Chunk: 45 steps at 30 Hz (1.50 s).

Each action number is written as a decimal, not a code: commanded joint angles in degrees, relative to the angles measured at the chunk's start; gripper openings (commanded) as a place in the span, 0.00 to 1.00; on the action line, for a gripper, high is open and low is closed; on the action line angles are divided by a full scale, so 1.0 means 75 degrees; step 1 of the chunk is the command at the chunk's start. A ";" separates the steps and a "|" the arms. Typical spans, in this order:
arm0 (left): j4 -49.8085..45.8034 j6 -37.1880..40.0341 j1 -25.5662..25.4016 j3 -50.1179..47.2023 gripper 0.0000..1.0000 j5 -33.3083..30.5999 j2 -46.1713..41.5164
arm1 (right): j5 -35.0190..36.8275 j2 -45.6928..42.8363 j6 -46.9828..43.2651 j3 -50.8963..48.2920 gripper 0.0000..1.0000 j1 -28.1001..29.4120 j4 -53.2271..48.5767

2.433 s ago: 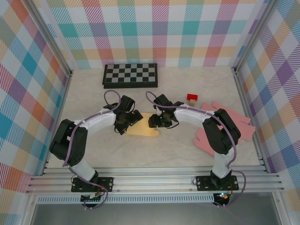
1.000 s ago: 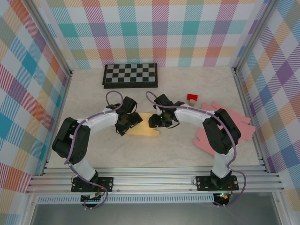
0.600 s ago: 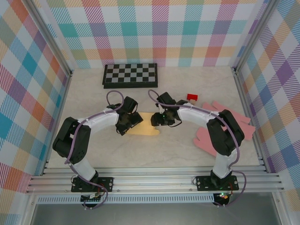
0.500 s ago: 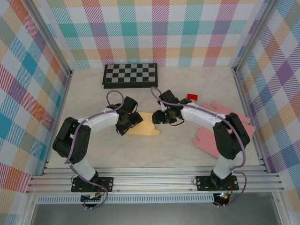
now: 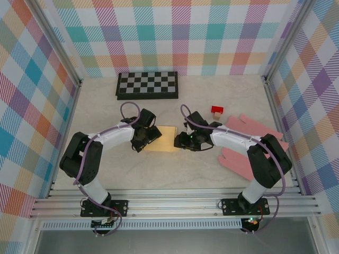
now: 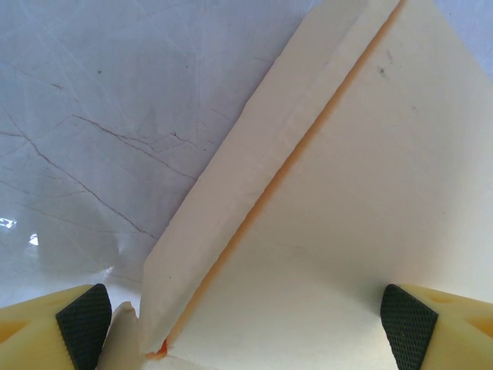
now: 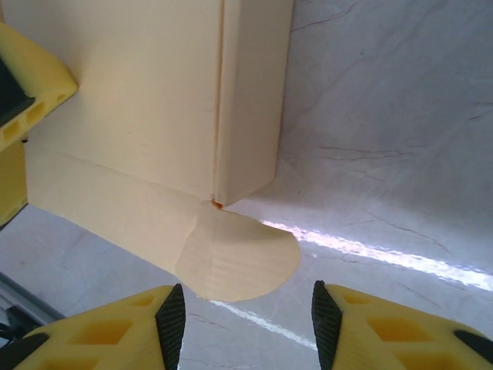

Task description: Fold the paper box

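Cream paper box [image 5: 165, 138] lies flat on the surface [image 5: 222, 174]. Left end effector [image 6: 246, 324] is spread wide astride it; right end effector [image 7: 248, 316] is part-spread and empty. Checkerboard [image 5: 147, 84], red block [image 5: 216, 110] and pink sheets [image 5: 251, 127] all sit apart.

Worktop [image 5: 159, 174]: pale, marbled, flat. Close up, it shows fine scratches and a bright streak of glare. Enclosure: back wall [image 5: 175, 37], left wall [image 5: 26, 106] and right wall [image 5: 318, 106], all in multicoloured plaid. Aluminium posts [image 5: 55, 45] stand at the rear corners. Aluminium rails [image 5: 175, 203] run along the near edge.
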 commanded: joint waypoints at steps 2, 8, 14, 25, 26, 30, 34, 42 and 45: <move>-0.0195 -0.0038 -0.0078 -0.0169 0.92 -0.0291 0.0172 | -0.0470 0.0273 0.0540 0.0063 0.47 0.0184 0.0652; -0.0211 -0.0038 -0.0072 -0.0170 0.92 -0.0307 0.0149 | -0.0293 0.0547 0.0520 0.0236 0.46 0.0367 0.0596; -0.0211 -0.0021 -0.0072 -0.0182 0.92 -0.0305 0.0155 | -0.0233 0.0791 0.0431 0.0290 0.41 0.0369 0.0837; -0.0219 -0.0015 -0.0072 -0.0158 0.92 -0.0332 0.0205 | 0.0011 0.0966 0.0058 0.0323 0.32 0.0381 0.0810; -0.0215 -0.0015 -0.0072 -0.0155 0.92 -0.0323 0.0207 | -0.0018 0.0982 0.0034 0.0318 0.31 0.0381 0.0825; -0.0220 -0.0015 -0.0072 -0.0170 0.92 -0.0328 0.0216 | -0.0073 0.0990 -0.0006 0.0283 0.30 0.0380 0.0903; -0.0232 -0.0003 -0.0072 -0.0153 0.93 -0.0335 0.0219 | -0.0125 0.1049 -0.0151 0.0268 0.30 0.0381 0.1118; -0.0273 0.0009 -0.0073 -0.0138 0.92 -0.0359 0.0231 | -0.0271 0.1138 -0.0245 0.0318 0.29 0.0381 0.1145; -0.0278 0.0010 -0.0078 -0.0140 0.92 -0.0361 0.0243 | -0.0004 0.1119 -0.0523 0.0375 0.29 0.0381 0.0984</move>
